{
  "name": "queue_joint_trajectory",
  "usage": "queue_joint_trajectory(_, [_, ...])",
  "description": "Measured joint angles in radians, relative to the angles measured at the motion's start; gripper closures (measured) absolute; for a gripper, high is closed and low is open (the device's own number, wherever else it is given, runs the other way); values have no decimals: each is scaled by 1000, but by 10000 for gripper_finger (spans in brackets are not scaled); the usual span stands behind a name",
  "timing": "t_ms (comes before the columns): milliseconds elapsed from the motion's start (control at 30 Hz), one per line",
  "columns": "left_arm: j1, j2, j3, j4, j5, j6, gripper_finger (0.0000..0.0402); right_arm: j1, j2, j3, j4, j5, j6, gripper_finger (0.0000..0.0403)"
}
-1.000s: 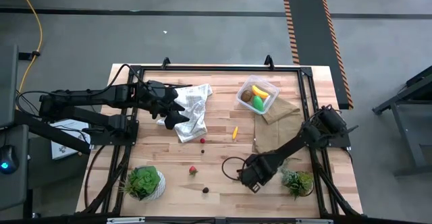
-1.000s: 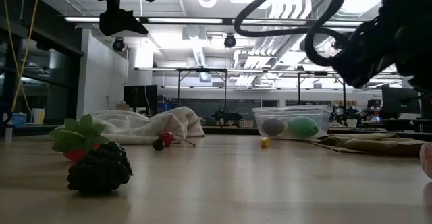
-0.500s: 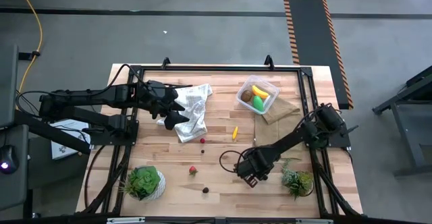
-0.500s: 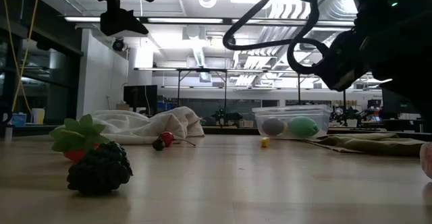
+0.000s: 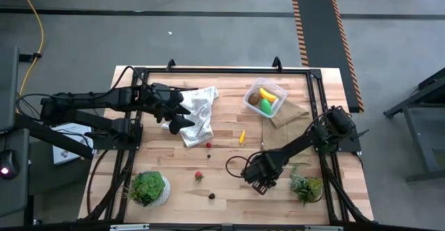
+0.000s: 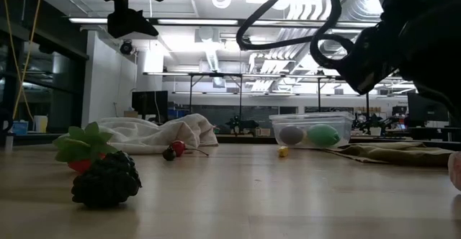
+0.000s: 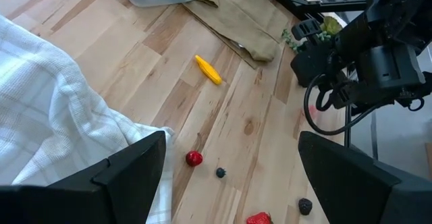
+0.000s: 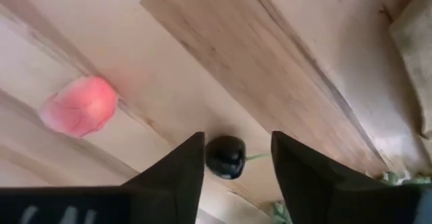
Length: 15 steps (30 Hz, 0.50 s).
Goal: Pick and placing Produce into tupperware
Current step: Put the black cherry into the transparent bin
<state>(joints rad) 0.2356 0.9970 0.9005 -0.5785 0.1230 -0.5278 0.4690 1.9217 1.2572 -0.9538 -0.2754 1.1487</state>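
Wooden table (image 5: 229, 163), berries loose.
Right gripper (image 8: 233, 177) spread empty around a dark berry (image 8: 225, 156); left gripper (image 7: 229, 177) wide, idle.

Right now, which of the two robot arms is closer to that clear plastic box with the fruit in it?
The right, narrowly. The right gripper hangs over the table's near side, well short of the clear box. The left gripper hovers over the white checked cloth, off to the box's side.
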Motion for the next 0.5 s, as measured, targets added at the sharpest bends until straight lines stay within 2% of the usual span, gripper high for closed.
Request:
queue_joint_trajectory(200, [0, 0, 0, 0, 0, -2, 73, 6, 0, 0, -1, -23, -50, 205])
queue_joint_trajectory(500, [0, 0, 0, 0, 1, -19, 73, 27, 0, 0, -5, -12, -123, 203])
